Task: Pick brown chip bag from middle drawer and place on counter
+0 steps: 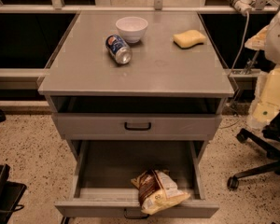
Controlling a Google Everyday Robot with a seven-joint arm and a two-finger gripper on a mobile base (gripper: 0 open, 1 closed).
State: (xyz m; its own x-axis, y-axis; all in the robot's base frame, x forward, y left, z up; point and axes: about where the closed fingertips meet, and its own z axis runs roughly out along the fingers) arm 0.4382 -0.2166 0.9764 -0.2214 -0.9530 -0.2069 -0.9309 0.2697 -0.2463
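The brown chip bag (pixel 157 191), dark brown and cream-yellow, lies in the open middle drawer (pixel 123 167) at its front right. It leans over the drawer's front wall. The grey counter (pixel 154 66) tops the cabinet above. My gripper (pixel 267 101) is the pale shape at the right edge of the view. It is beside the cabinet well above the height of the counter's front edge. It is far to the upper right of the bag and holds nothing that I can see.
On the counter are a white bowl (pixel 131 28), a soda can (pixel 118 49) on its side and a yellow sponge (pixel 189 38). A shallower drawer front with a black handle (pixel 137 125) sits above the open drawer. An office chair base (pixel 259 167) stands right, a dark object (pixel 2 190) lower left.
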